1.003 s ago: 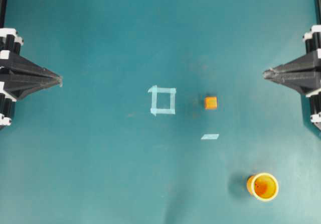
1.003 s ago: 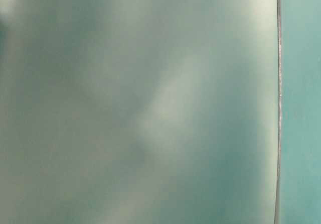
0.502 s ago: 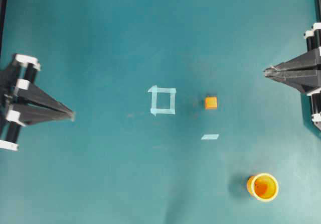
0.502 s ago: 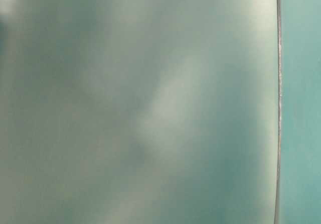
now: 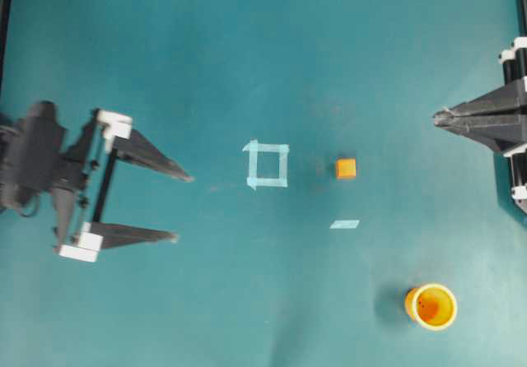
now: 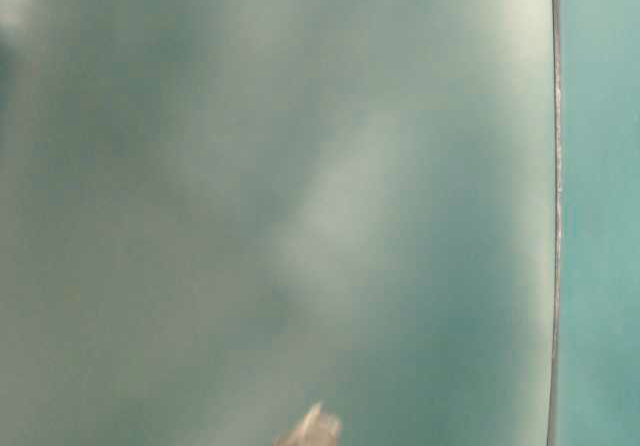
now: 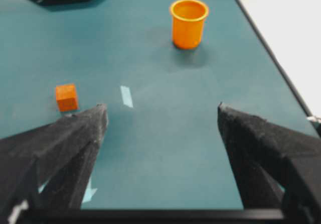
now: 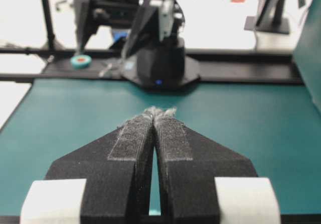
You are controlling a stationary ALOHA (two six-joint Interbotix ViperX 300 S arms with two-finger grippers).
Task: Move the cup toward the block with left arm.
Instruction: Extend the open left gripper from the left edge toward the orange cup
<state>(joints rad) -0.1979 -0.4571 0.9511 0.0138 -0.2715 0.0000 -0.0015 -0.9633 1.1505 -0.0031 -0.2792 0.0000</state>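
An orange-yellow cup (image 5: 431, 306) stands upright near the front right of the teal table; the left wrist view shows the cup (image 7: 188, 23) far ahead. The small orange block (image 5: 346, 168) lies right of centre, and the block (image 7: 66, 97) shows just beyond the left fingertip in the wrist view. My left gripper (image 5: 183, 207) is open wide at the left side, empty, far from both. My right gripper (image 5: 436, 119) rests shut at the right edge, empty, and the right gripper (image 8: 159, 111) shows its pads touching.
A pale tape square outline (image 5: 267, 164) marks the table's middle, and a short tape strip (image 5: 345, 224) lies below the block. The left arm's black base (image 8: 160, 63) stands across the table in the right wrist view. The table-level view is a blur.
My left gripper has moved right, out over the table, and gone from shut to wide open. Cup, block and right gripper have not moved.
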